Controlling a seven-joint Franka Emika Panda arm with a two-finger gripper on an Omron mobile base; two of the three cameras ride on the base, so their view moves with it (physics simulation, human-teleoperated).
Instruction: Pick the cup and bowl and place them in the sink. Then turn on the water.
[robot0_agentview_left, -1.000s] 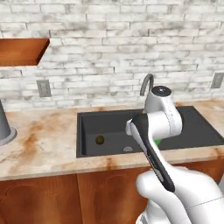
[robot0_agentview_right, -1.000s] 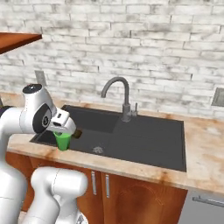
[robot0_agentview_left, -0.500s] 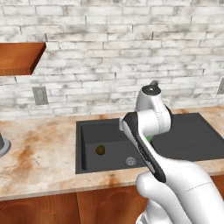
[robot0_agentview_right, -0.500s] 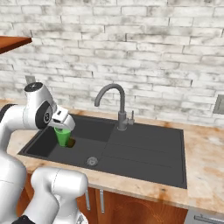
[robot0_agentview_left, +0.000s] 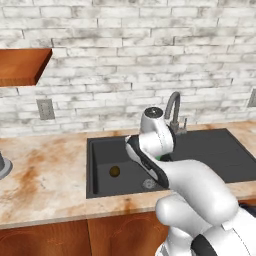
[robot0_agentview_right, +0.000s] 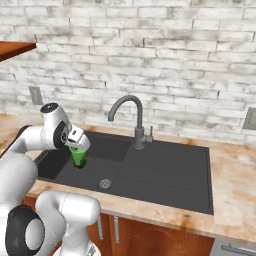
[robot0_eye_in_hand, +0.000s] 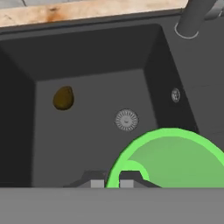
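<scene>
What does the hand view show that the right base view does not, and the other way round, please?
Hand view alone: the inside of the cup, with a fingertip either side of its rim, and a small brown object on the basin floor.

Right base view alone: the whole gooseneck faucet, the brick wall, a wall outlet and the cup's outside hanging from the hand.

Both: the black sink, its round drain and the green cup held over the left basin.

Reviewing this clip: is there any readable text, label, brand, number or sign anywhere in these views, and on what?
None: no readable text in any view.
The cup is plain green, held by the hand over the sink.
The faucet shows no markings.
The wall outlet is blank.
</scene>
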